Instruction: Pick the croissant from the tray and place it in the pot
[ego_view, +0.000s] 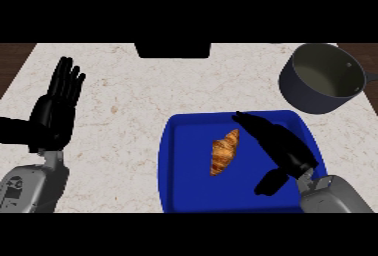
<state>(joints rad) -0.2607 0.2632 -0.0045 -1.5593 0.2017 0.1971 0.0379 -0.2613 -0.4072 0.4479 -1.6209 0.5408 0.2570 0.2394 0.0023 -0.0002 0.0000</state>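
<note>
A golden-brown croissant (224, 152) lies near the middle of the blue tray (184, 165), slanting up to the right. My right hand (279, 145) hovers over the tray just right of the croissant, open, fingers stretched toward the tray's far edge and thumb hanging low near the front. It does not touch the croissant. The dark grey pot (323, 80) stands at the counter's far right, beyond the tray, and nothing shows inside it. My left hand (56, 111) rests open at the left side, fingers up.
A light speckled counter (133, 95) carries everything. A black object (173, 49) sits at the far edge in the middle. The pot's handle (371, 77) points right, off the view's edge.
</note>
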